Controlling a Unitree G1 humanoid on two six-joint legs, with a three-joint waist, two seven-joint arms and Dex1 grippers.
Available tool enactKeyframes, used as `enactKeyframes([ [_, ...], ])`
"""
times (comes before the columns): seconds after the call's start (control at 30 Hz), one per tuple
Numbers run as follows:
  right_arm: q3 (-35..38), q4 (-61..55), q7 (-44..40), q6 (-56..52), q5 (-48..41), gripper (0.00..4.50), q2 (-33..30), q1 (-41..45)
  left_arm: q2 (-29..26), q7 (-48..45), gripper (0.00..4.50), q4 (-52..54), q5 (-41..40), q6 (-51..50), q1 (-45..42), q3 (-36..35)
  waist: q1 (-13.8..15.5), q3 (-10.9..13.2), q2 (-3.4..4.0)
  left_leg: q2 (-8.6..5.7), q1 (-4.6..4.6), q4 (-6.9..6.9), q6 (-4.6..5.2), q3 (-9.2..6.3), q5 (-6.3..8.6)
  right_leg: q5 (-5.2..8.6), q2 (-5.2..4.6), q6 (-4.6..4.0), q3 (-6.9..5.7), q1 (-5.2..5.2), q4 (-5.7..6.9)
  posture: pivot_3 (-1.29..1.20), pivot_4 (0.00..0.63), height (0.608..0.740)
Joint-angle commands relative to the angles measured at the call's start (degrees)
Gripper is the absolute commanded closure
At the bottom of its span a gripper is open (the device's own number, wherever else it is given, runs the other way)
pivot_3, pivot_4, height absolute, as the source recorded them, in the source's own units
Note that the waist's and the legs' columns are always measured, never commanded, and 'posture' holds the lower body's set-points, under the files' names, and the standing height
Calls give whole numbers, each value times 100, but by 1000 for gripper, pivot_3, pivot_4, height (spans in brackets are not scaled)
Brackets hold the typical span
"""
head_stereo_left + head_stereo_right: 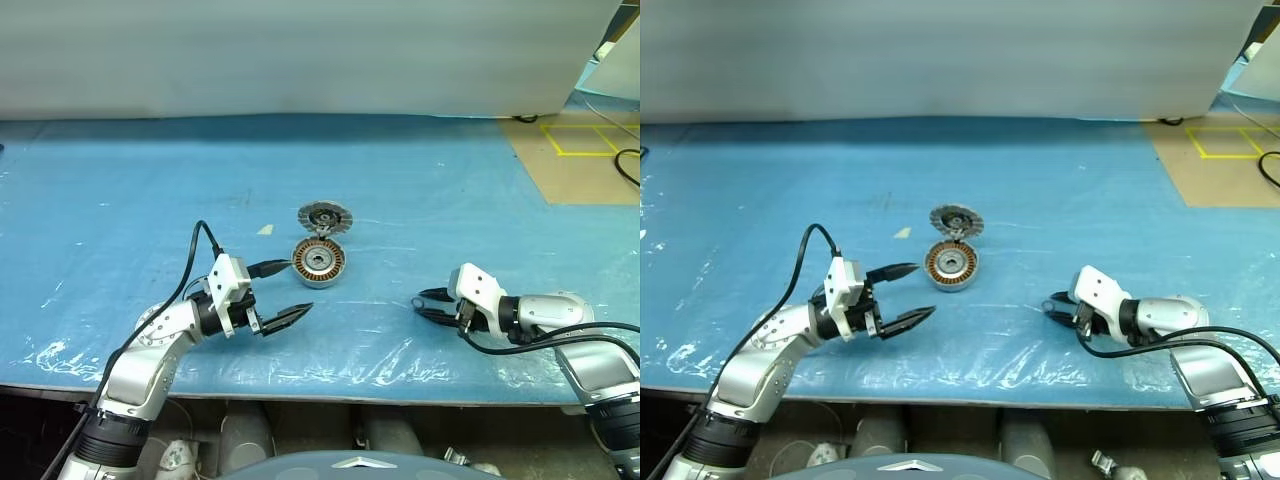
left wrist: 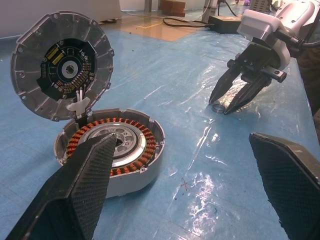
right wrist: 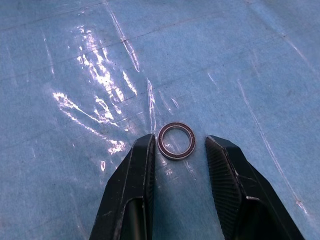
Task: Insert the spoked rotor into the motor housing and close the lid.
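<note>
With the motor housing (image 1: 319, 263) lying mid-table, its lid (image 1: 325, 217) standing open, the wide-open left gripper (image 1: 283, 294) hovered beside it, while the right gripper (image 3: 180, 150), part-open and empty, straddled a small ring (image 3: 176, 141) lying flat on the blue sheet (image 1: 450, 200); closing squarely across its rim would likely secure it.

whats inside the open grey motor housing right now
Inside the round grey metal motor housing sit a ring of copper-orange windings and a silver hub. The left end effector's finger covers the near-left part.
</note>
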State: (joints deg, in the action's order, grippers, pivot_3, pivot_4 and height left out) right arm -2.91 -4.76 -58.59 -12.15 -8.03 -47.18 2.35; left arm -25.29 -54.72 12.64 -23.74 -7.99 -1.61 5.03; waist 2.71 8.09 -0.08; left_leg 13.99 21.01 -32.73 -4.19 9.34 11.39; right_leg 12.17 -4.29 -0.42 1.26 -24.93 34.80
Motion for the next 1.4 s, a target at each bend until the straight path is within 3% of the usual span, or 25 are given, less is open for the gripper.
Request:
enactKeyframes([
  [0.03,84,81,8,52,22,3236,-72,17,-23,-13,0,208,-93,32,3,-30,0,0,0,0,0,0,0,0,0,0,0,0,0,0,0,0,150,740],
  [0.13,56,144,2,121,64,3820,-82,26,-29,-16,0,198,-88,46,-5,-42,0,0,0,0,-1,0,0,0,0,0,0,0,0,2,0,0,150,740],
  [0.4,145,-215,19,-280,-428,3819,211,567,-46,3,0,161,-105,81,-17,-147,-36,0,0,0,-2,-1,0,0,0,0,1,0,2,2,2,0,150,740],
  [0.7,-360,-189,-123,-818,-763,3819,1056,2176,-88,101,0,-28,-34,271,148,-414,-31,2,3,0,-1,0,-5,1,-3,-1,3,0,3,-6,7,0,150,740],
  [1.0,-1232,670,-277,-949,-337,3819,1693,3100,-130,146,0,-227,43,483,158,-527,-18,2,2,0,3,-1,-19,1,-12,-2,2,-1,1,-8,9,0,150,740],
  [1.4,-1778,1471,-206,-724,343,3819,2109,3550,-117,149,0,-406,95,669,128,-552,-15,2,1,0,3,-3,-22,1,-13,-2,1,-1,1,-9,14,0,150,740],
])
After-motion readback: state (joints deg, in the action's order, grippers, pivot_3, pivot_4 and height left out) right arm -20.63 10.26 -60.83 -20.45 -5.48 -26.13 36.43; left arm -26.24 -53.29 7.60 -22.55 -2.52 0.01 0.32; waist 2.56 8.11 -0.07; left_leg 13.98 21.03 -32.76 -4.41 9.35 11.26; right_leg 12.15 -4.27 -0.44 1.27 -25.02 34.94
